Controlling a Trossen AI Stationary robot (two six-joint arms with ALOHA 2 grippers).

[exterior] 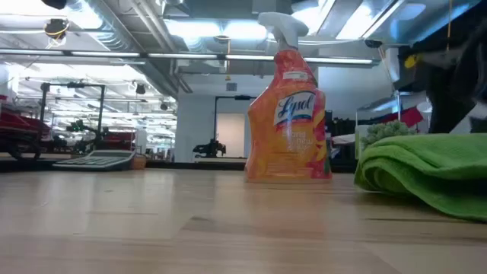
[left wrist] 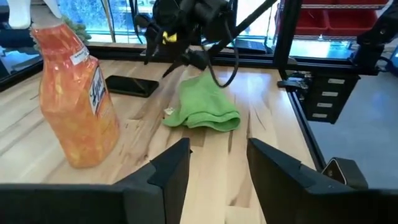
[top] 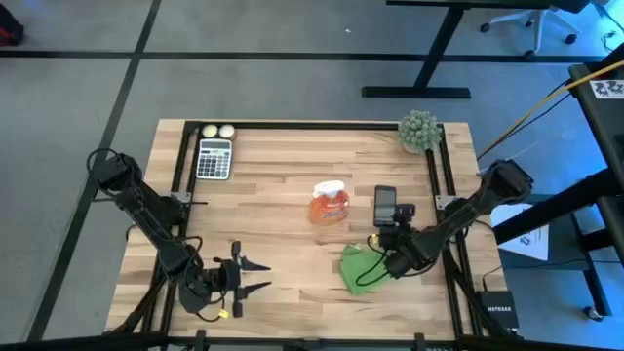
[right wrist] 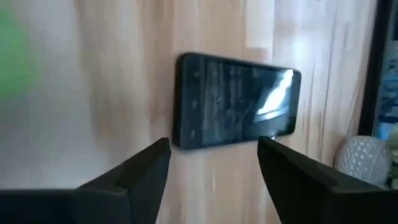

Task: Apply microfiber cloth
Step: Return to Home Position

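The bright green microfiber cloth lies bunched on the wooden table at the near right, also in the low view and the left wrist view. No gripper touches it. My right gripper hovers open just beyond the cloth's far edge, fingers toward the black phone. The phone lies flat ahead of that gripper. My left gripper stands open at the near left, pointing toward the cloth, nothing between its fingers.
An orange spray bottle stands upright mid-table, left of the phone. A calculator and two pale balls sit at the far left. A spiky ball plant is at the far right corner. Bare wood lies between the grippers.
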